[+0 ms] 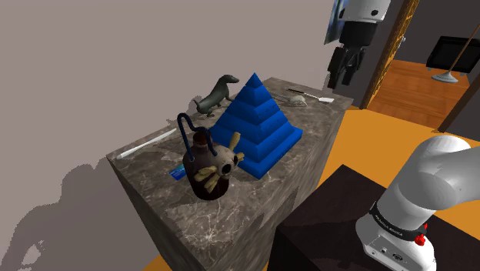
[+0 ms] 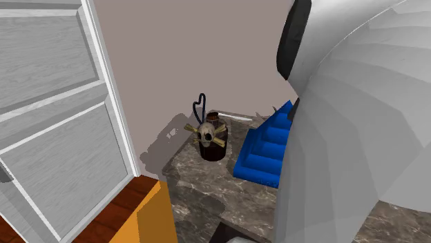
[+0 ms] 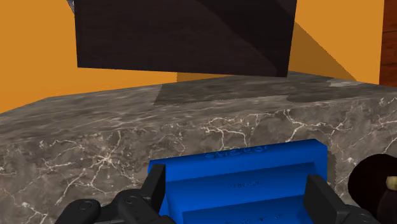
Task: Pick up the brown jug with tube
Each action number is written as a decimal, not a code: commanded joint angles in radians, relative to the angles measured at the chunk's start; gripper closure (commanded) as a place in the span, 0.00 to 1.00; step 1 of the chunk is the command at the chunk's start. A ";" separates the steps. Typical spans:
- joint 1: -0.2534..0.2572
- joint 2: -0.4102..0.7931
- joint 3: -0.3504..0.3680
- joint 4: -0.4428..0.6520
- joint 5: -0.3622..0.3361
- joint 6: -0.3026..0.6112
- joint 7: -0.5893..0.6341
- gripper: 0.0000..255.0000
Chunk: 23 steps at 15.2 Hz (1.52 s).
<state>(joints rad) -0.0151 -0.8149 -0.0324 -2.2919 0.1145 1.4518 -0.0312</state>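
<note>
— Progress check: how far along is this jug (image 1: 206,165) grab?

— Barely started, I'd say. Jug sits upright on the counter (image 1: 150,162) right beside the pyramid (image 1: 258,127), down at its base, tube (image 1: 185,115) looping up off the neck. Nothing's gripping it.

— And the gripper (image 1: 344,75)?

— Way up past the pyramid's far side, well apart from the jug. In the wrist view the fingers (image 3: 321,198) stand wide apart with nothing between them except pyramid steps further down, so it's open and empty-handed. Jug peeks in just off the pyramid's corner there.

— So what's left?

— Pretty much everything, imo: swing across the pyramid, come down over the jug, close on it, lift. With the pyramid crowding one side of the jug, I'd guess getting both fingers around it is the awkward bit.
</note>
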 commanded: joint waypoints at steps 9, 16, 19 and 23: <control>0.056 0.121 0.183 0.096 0.085 0.061 0.156 0.00; 0.085 0.275 0.341 0.234 0.111 0.108 0.296 0.00; 0.092 0.355 0.410 0.309 0.103 0.124 0.360 0.00; 0.099 0.477 0.505 0.425 0.070 0.137 0.454 0.00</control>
<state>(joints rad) 0.0833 -0.3769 0.4466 -1.9003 0.1964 1.5822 0.3972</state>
